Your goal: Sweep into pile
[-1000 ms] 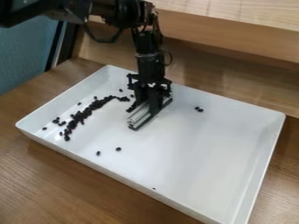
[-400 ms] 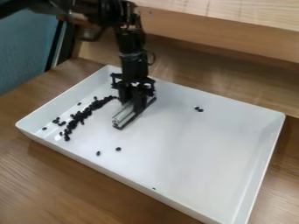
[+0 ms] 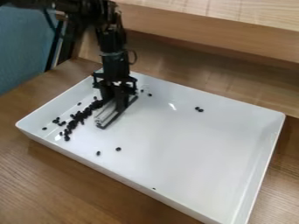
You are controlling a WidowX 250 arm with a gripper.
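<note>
Wooden table [image 3: 64, 188], foreground. On it, one white rectangular tray [image 3: 111, 172], walls raised. Contents: one dark speck [image 3: 154, 188] by the near wall; two loose black beans [image 3: 118, 149]; a slanting band of black beans [image 3: 76, 120], left side; just beside it, one grooved metal bar [image 3: 106, 114], clamped in the black gripper [image 3: 116, 99]; further beans [image 3: 199, 109] toward the back. Behind: wooden ledge [image 3: 204, 30]; blue panel [image 3: 22, 48], left.

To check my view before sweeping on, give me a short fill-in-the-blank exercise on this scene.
In the picture, most black pieces lie to the ____ of the silver bar held by the end effector.
The tray is ____ in colour.
The table is made of ____.

Missing words: left; white; wood.
</note>
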